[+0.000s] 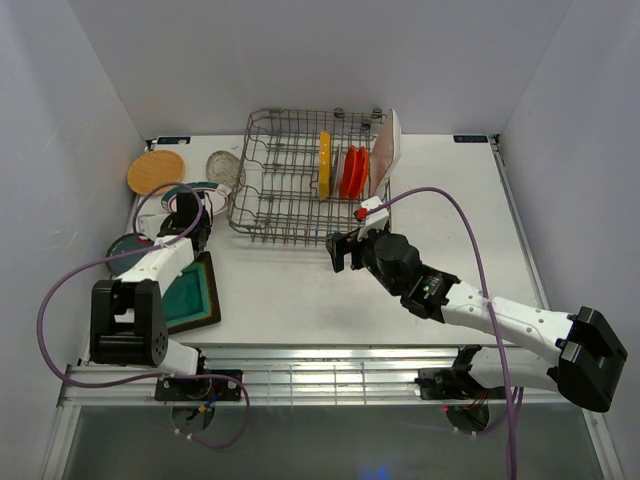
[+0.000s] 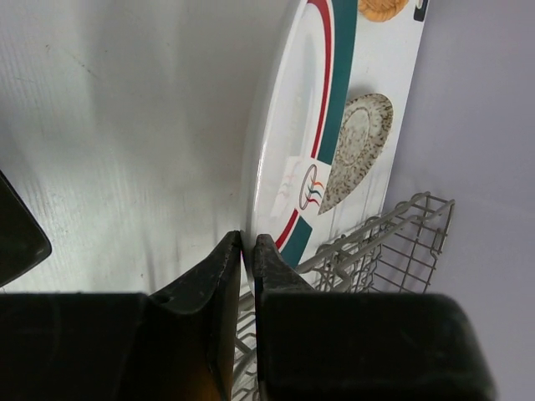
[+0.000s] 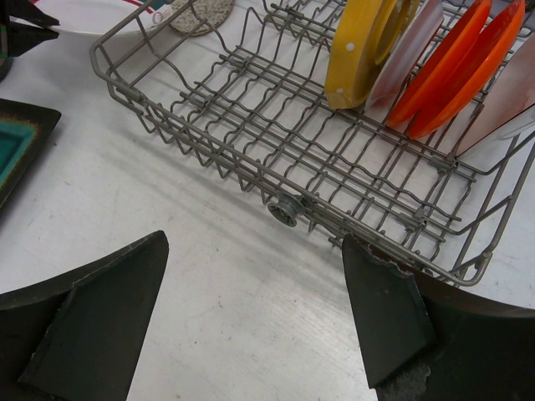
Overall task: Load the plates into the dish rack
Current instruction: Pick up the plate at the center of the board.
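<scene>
Ten plates (image 1: 156, 171), one wire dish rack (image 1: 283, 192), two robot arms (image 1: 500, 318), two purple cables (image 1: 452, 206)

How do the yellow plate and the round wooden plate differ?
The yellow scalloped plate stands on edge between the tines of the grey wire dish rack; the tan wooden plate lies flat on the white table, left of the rack. One is bright yellow, the other tan wood. Both look round.

The left arm (image 1: 165, 258) hides most of the green-rimmed plate (image 1: 211, 190) and part of the dark teal plate (image 1: 124, 246) by the table's (image 1: 300, 295) left edge.
</scene>
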